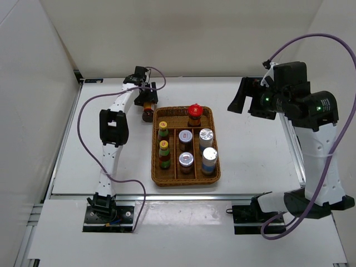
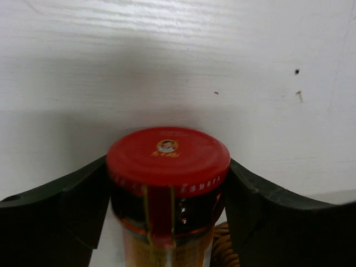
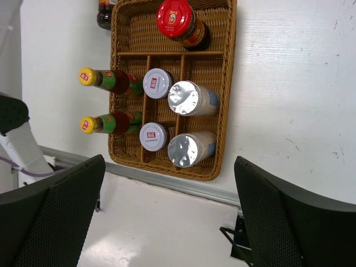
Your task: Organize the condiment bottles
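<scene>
My left gripper [image 1: 148,105] is closing on a red-lidded jar [image 2: 168,157], which stands just outside the back left corner of the wicker tray [image 1: 156,179]; its fingers [image 2: 72,194] are at both sides of the lid. In the tray a second red-lidded jar [image 1: 194,114] stands in the back compartment. Two yellow-capped bottles [image 1: 163,130] [image 1: 164,151] fill the left column, two white-lidded jars [image 1: 185,137] [image 1: 186,160] the middle, and two silver-topped jars [image 1: 206,136] [image 1: 209,156] the right. My right gripper [image 1: 239,97] is open and empty, high above the table right of the tray.
The right wrist view looks down on the tray [image 3: 228,83] and the metal rail at the table's front edge [image 3: 167,186]. White walls close the table at the back and on the left. The left arm's purple cable [image 1: 83,119] loops over the left side.
</scene>
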You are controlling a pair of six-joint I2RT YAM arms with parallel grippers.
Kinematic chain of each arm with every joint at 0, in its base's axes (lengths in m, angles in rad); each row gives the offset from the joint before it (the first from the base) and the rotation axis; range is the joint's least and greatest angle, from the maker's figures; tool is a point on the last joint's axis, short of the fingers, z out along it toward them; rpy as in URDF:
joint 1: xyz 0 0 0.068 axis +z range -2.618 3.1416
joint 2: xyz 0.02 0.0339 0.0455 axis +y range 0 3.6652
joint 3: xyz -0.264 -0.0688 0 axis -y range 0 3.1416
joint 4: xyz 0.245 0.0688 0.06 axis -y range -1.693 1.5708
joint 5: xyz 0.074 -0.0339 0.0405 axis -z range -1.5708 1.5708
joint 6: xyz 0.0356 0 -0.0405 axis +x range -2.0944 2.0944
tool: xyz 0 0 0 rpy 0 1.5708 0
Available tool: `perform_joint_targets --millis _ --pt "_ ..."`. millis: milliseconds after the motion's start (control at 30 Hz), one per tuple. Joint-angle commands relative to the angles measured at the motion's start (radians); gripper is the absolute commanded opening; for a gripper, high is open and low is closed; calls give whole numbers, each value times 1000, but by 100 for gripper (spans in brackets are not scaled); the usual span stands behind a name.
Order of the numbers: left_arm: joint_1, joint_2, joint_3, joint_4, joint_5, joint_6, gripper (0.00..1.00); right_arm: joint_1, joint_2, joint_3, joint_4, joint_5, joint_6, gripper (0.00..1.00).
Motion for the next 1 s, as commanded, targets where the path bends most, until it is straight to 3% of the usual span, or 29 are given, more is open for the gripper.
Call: perform_joint_targets --millis 0,33,133,167,267,667,967 --pt "2 7 22 -10 87 2 82 -3 -26 -30 -270 23 60 100" --pt "2 7 22 -10 87 2 76 -3 -26 -30 -270 32 74 100" --pt "2 7 45 -1 98 2 42 -3 -26 -19 -270 32 83 100" --pt "2 7 60 -1 84 11 26 -3 -15 -19 -270 32 83 100" --pt "11 -19 126 -1 29 11 11 -3 -4 -19 -259 32 83 100" --pt "1 -197 273 9 -71 -7 11 -3 5 -65 -189 -8 62 100" --pt "-53 -243 264 18 -61 16 11 -3 14 -65 -189 -29 40 100"
